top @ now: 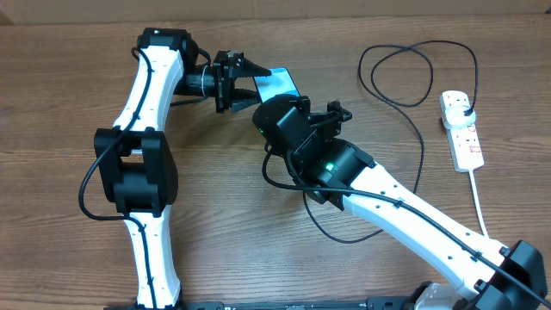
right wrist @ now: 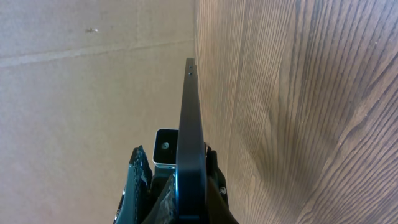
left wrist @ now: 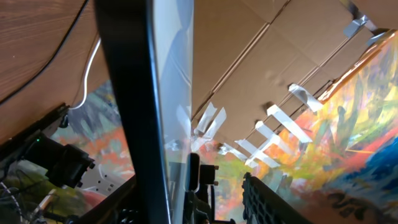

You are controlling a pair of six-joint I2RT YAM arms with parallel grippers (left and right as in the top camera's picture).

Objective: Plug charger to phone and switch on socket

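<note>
Your right gripper [right wrist: 177, 173] is clenched on the phone [right wrist: 189, 112], which juts edge-on from between its fingers. Your left gripper [top: 251, 88] meets the phone's far end; it does not grip yet.

The phone [top: 280, 83] was hemmed in. The left end effector [top: 254, 84], jaws spread, crowded its left side. The right end effector [top: 274, 96] clamped its near edge, with that arm's bulk blocking any approach from the front. Behind the phone, bare counter [top: 344, 26] lay open. To the phone's right, the charger [top: 422, 146] looped and trailed across the wood. The socket [top: 462, 129] and its white cord [top: 479, 202] lay well beyond it.
</note>
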